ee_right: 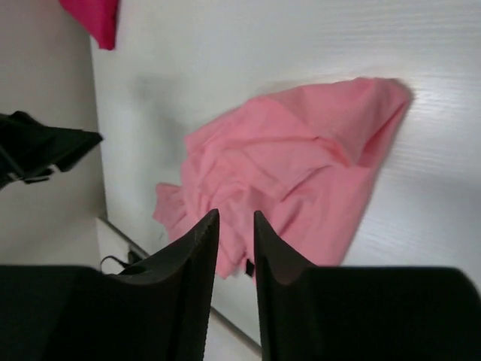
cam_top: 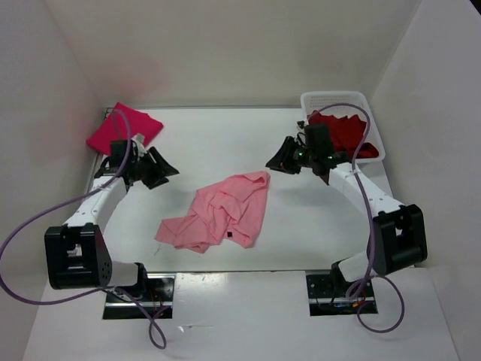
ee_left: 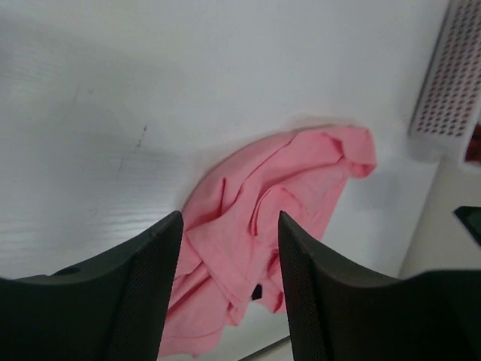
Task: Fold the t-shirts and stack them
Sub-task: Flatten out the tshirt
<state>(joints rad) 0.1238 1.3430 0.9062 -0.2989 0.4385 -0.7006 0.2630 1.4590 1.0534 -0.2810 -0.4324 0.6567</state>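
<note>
The pale pink t-shirt lies crumpled in the middle of the table; it also shows in the left wrist view and the right wrist view. The crimson-pink t-shirt lies folded at the far left; a corner shows in the right wrist view. The dark red t-shirt lies in the white basket. My left gripper is open and empty, above the table left of the pale pink shirt. My right gripper hovers right of that shirt, jaws slightly apart and empty.
White walls enclose the table on the left, back and right. The basket stands in the far right corner; its lattice wall shows in the left wrist view. The arm bases sit at the near edge.
</note>
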